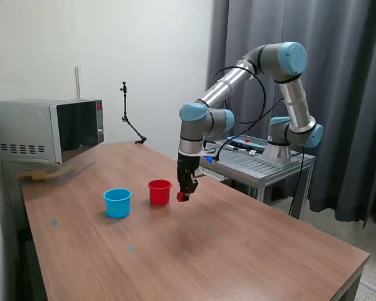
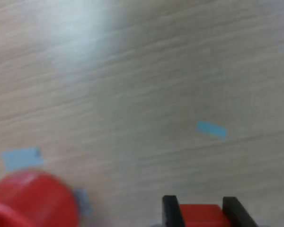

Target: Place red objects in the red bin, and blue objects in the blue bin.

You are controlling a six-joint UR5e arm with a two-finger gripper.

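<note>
The two-finger gripper [image 1: 185, 193] is clenched on a tiny solid red cube [image 2: 201, 215], holding it above the wooden table [image 1: 250, 251] just beside the small round red plastic cup [image 1: 159, 191], seemingly to drop it in.

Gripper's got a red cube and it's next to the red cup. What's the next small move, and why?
Probably shift the gripper toward the exterior view's left until it is over the red cup, staying above the rim, and only then open. The red cube sits clamped between the fingers, but the gripper hangs beside the cup rather than over its mouth, so releasing now would likely drop the cube on the table.
</note>
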